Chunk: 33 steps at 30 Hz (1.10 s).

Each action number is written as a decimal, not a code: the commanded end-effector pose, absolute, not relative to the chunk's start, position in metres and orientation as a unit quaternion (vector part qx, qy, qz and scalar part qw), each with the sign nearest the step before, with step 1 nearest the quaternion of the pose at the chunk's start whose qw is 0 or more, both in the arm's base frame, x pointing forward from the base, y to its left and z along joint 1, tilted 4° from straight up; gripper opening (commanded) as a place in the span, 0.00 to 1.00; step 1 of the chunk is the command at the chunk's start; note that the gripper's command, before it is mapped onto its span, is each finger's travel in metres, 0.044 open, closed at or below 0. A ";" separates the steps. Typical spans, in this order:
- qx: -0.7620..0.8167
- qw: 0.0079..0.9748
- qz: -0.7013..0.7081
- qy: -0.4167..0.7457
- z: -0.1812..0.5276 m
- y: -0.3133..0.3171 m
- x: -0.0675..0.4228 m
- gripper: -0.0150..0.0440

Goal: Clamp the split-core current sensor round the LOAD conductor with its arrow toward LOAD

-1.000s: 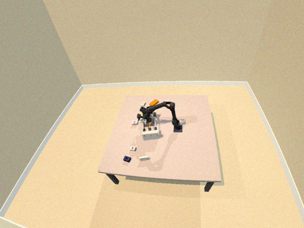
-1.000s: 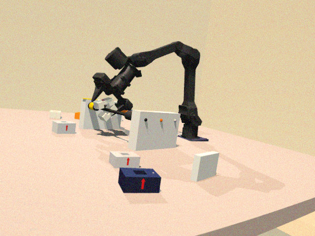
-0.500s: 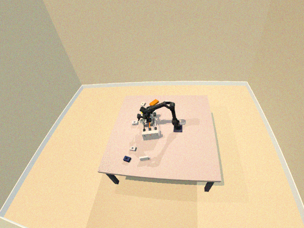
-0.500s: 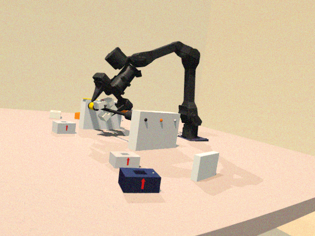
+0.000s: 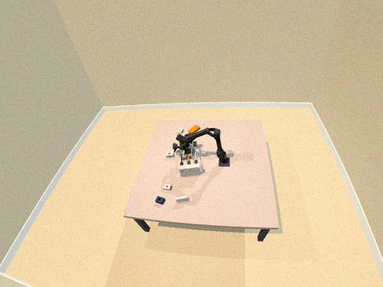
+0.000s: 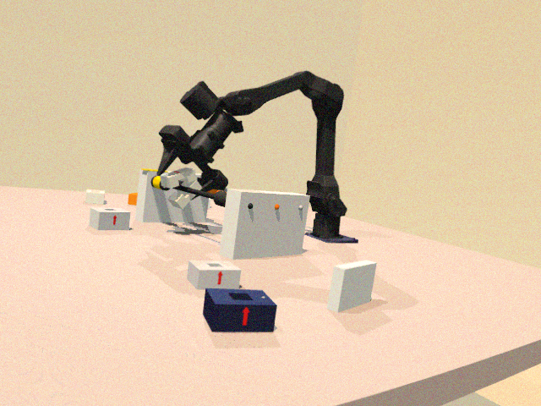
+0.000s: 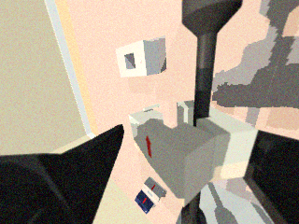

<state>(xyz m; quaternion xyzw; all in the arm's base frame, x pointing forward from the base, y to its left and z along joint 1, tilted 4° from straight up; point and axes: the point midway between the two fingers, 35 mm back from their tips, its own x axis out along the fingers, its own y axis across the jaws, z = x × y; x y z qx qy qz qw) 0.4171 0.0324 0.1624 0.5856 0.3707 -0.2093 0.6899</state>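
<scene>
- while my fingers stand wide apart, my gripper (image 6: pixel 185 177) holds nothing; it hangs around the split-core sensor (image 6: pixel 177 179), one dark finger (image 7: pixel 70 173) on the left and the other on the right in the wrist view.
- at the far left a small white block (image 6: pixel 95 196) and a grey block with a red arrow (image 6: pixel 109 218) sit on the table (image 6: pixel 65 305).
- the sensor sits on a dark conductor (image 7: pixel 204 70) just beside the far white end plate (image 6: pixel 146 200), its red arrow (image 7: pixel 149 146) showing; whether it has latched i cannot tell.
- near the middle, a grey block (image 6: pixel 213 273) and a navy block (image 6: pixel 239 309) lie well apart from it.
- the near end plate (image 6: pixel 262 227) carries three pegs.
- right of that, a plain white block (image 6: pixel 352 284) stands, and my base (image 6: pixel 349 239) lies far right.
</scene>
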 end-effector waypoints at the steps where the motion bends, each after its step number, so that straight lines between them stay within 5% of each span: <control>1: 0.586 0.690 -0.209 0.370 0.163 0.032 0.417 0.97; 21: 0.586 0.690 -0.209 0.370 0.163 0.032 0.417 0.74; 33: 0.586 0.690 -0.209 0.370 0.163 0.032 0.417 0.25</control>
